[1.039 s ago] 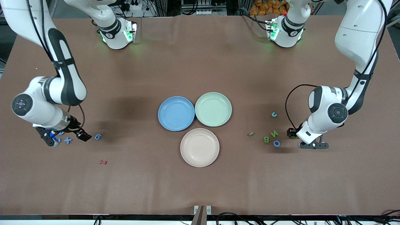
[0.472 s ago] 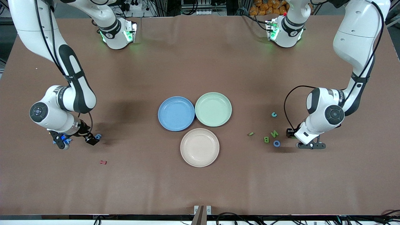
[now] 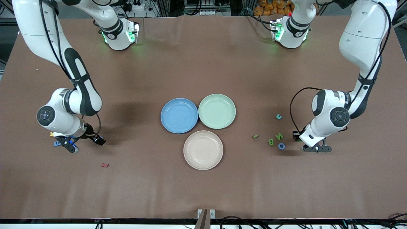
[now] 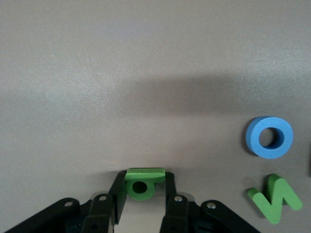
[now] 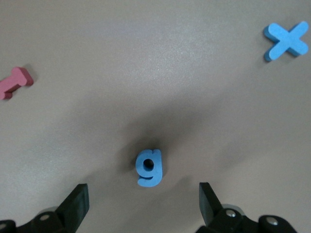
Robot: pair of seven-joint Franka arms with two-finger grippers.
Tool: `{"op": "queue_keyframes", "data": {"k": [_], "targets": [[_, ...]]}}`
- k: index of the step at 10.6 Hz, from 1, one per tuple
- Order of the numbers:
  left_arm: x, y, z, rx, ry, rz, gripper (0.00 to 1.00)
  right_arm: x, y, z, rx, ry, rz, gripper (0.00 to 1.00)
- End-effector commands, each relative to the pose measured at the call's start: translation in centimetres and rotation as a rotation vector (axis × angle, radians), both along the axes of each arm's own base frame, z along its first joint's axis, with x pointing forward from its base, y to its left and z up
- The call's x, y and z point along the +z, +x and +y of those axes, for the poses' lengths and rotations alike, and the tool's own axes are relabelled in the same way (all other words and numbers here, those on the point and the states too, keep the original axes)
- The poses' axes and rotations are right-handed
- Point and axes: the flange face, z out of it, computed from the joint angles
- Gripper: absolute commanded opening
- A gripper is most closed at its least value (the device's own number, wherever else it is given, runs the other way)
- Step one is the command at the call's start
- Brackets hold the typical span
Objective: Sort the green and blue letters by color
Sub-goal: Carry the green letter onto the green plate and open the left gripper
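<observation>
Centrally, three plates sit touching: a blue plate (image 3: 179, 115), a green plate (image 3: 217, 111) beside it, and a cream plate (image 3: 203, 150) nearer the front camera than both. All three hold nothing. Toward the left arm's end from the green plate lie a green bar (image 3: 255, 136), a green B (image 3: 271, 142), a green N (image 3: 279, 136), a blue O (image 3: 281, 146) and a teal C (image 3: 279, 116). Toward the right arm's end from the blue plate lie a dark-red letter (image 3: 105, 165), a blue E-like letter (image 3: 57, 144) and a yellow piece (image 3: 51, 134) partly hidden by the right arm.

The left gripper (image 4: 142, 194) is low at the table just beside the blue O, its fingers narrowed around a small green letter (image 4: 142, 180) with a hole. The right gripper (image 5: 143, 204) hangs over a blue g (image 5: 148, 168), fingers spread wide with the letter between them and untouched; a blue X (image 5: 287, 41) lies well apart.

Since a second ago the right arm has shifted toward the blue plate, now covering the g in the front view; the left arm has barely moved.
</observation>
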Motion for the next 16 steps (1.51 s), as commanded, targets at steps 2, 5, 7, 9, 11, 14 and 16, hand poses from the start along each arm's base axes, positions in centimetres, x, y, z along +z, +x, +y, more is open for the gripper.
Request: {"op": "queue_keyframes", "data": {"k": [2,5,7,9,11,14,16], "targets": [[5.1,0.6,-3.1,-0.037,0.006,-0.047,0.0,-1.1,0.0,-0.5,0.027,0.003,-0.02,1.0],[9.9,-1.4,-12.6,0.013,-0.059,-0.037,0.0,-1.6,0.0,-0.8,0.017,0.001,-0.028,1.0],[11.1,-3.4,-19.3,0.009,-0.105,-0.041,0.0,-2.0,0.1,-0.8,0.011,-0.003,-0.037,1.0],[11.7,-6.1,-26.7,0.019,-0.12,-0.046,0.0,-2.4,0.0,-0.6,0.012,-0.005,-0.037,0.9],[10.8,-8.5,-32.4,0.057,-0.14,-0.024,0.0,-3.1,-0.3,-0.5,0.014,-0.01,-0.041,0.73],[8.7,-11.4,-37.3,0.102,-0.128,0.004,0.42,-3.1,-0.3,-0.5,0.011,-0.01,-0.041,0.31],[7.6,-11.2,-37.0,0.106,-0.116,0.011,1.0,-3.0,-0.3,-0.3,0.014,-0.009,-0.041,0.12]]}}
